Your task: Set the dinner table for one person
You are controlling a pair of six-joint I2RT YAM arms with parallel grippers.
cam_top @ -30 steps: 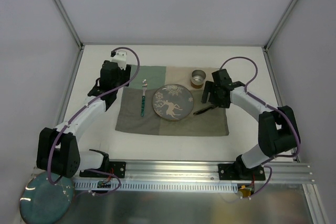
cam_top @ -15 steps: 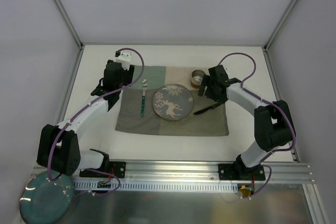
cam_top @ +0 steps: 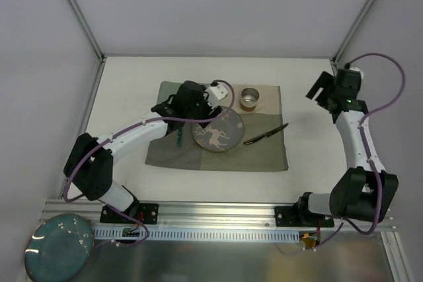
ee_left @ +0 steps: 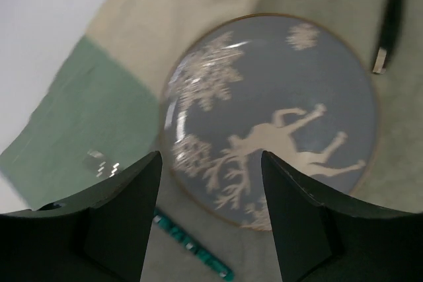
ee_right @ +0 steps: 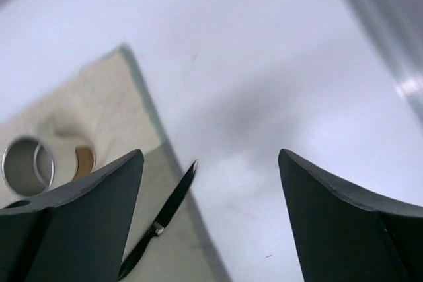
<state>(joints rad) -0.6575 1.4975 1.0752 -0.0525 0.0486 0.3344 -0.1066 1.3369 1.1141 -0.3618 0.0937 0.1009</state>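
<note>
The white dinner table (cam_top: 125, 90) carries a green-and-beige cloth mat (cam_top: 218, 158). On the mat lie a grey-blue plate with a deer pattern (cam_top: 218, 131), a teal-handled fork (cam_top: 179, 138) to its left, a black knife (cam_top: 266, 135) to its right and a small metal cup (cam_top: 250, 98) behind. My left gripper (cam_top: 197, 111) hovers open over the plate's left rim; its view shows the plate (ee_left: 284, 110) and the fork handle (ee_left: 198, 250) between the fingers. My right gripper (cam_top: 316, 90) is open and empty above bare table, right of the mat; its view shows the knife (ee_right: 158, 226) and the cup (ee_right: 28, 164).
A second teal plate (cam_top: 58, 249) lies off the table at the near left, beyond the aluminium rail (cam_top: 218, 219). Frame bars edge the tabletop, and white walls enclose it on three sides.
My left gripper has swung right, from the mat's far left corner to over the plate's left rim. My right gripper has drawn back from the cup and knife to the right, off the mat.
</note>
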